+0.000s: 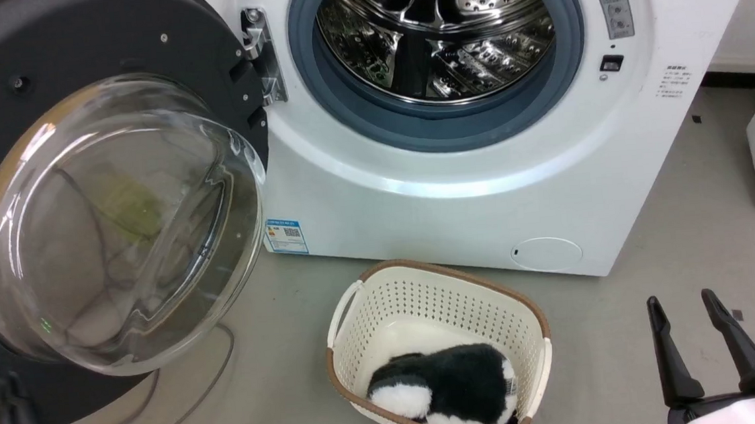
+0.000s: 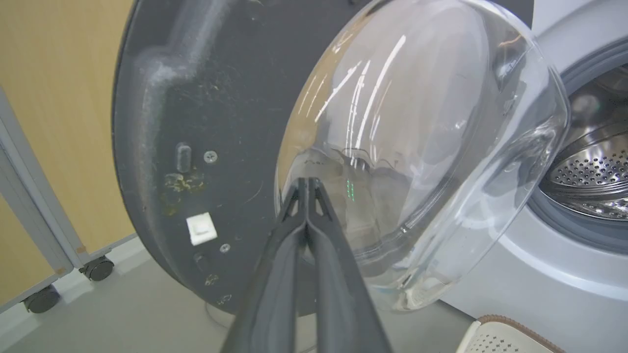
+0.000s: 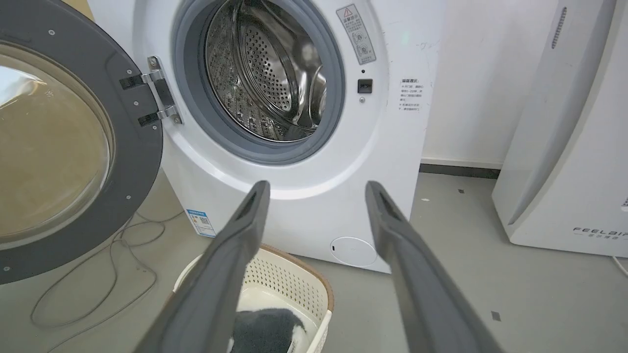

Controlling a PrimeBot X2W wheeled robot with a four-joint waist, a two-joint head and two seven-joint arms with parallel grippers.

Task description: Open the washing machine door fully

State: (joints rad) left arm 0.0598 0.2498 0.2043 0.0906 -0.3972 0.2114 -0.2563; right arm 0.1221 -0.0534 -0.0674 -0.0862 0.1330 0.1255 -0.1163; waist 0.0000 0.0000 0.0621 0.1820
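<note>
Left gripper sat lowest and nearest, fingers pressed together with nothing between them, tips up against the lower part of the door's glass bowl; contact vs. just short of it, couldn't tell. In the head view it was at the bottom left corner, in front of the lower part of the door's dark inner face. Right gripper hung over the floor at bottom right, fingers spread wide, empty, well apart from everything. Next out: a cream basket on the floor just in front of the washing machine, with a black-and-white plush toy lying in it. A cable trailed across the floor under the door. The washing machine door was swung out to the left on its hinge, matte inner face and bowl turned toward the robot, well clear of the opening. Drum and grey gasket were fully exposed, with nothing across the opening. Farthest back: a white appliance to the right of the washer, and a wood-coloured panel on casters behind the door. My read: unlatch and most of the swing were done. What was left, if anything, was a last nudge to the hinge stop; the pictures didn't show whether any travel remained.
</note>
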